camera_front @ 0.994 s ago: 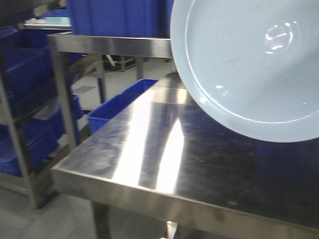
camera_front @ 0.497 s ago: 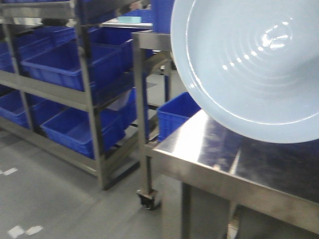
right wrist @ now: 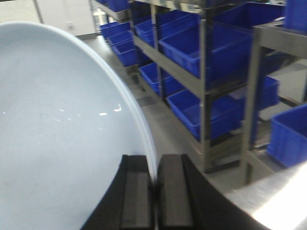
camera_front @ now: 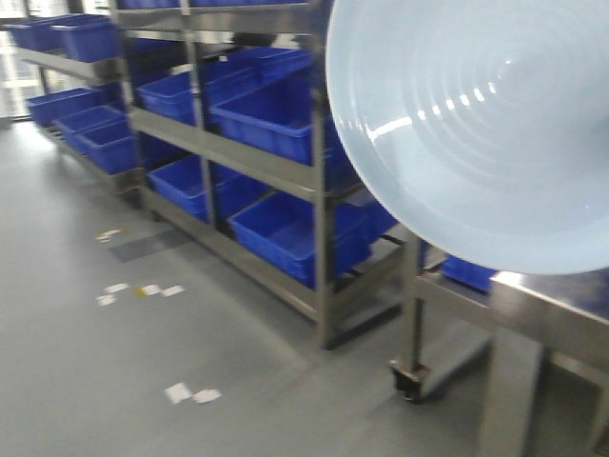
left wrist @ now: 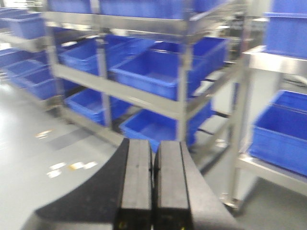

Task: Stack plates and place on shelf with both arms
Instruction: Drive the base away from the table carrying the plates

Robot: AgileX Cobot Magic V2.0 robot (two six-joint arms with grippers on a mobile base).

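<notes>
The right gripper (right wrist: 154, 191) has its two black fingers (right wrist: 136, 194) clamped on the thin upturned rim of a large round plate (right wrist: 57, 134), pale blue-white and glossy. The rim runs up out of the narrow slot between the pads. The plate is held in the air, tilted steeply on edge, its shallow inner face turned towards the front camera. There it fills the upper right of the view (camera_front: 476, 124), showing faint concentric rings and small bright reflections. Whether a second plate lies behind it cannot be told.

The left gripper (left wrist: 152, 191) has its two black fingers (left wrist: 136, 187) pressed together with nothing between them, and it points out level towards the racking.

Beyond both wrists stands the brushed stainless-steel shelf (camera_front: 322, 248) with flat rails and uprights, also seen from the left wrist (left wrist: 184, 96) and the right wrist (right wrist: 203, 96). Big blue plastic crates (camera_front: 276, 114) sit on its tiers. Below the plate, a steel tabletop edge (camera_front: 552, 314) shows at lower right. White scraps (camera_front: 190, 392) lie on the grey floor (camera_front: 86, 248).
</notes>
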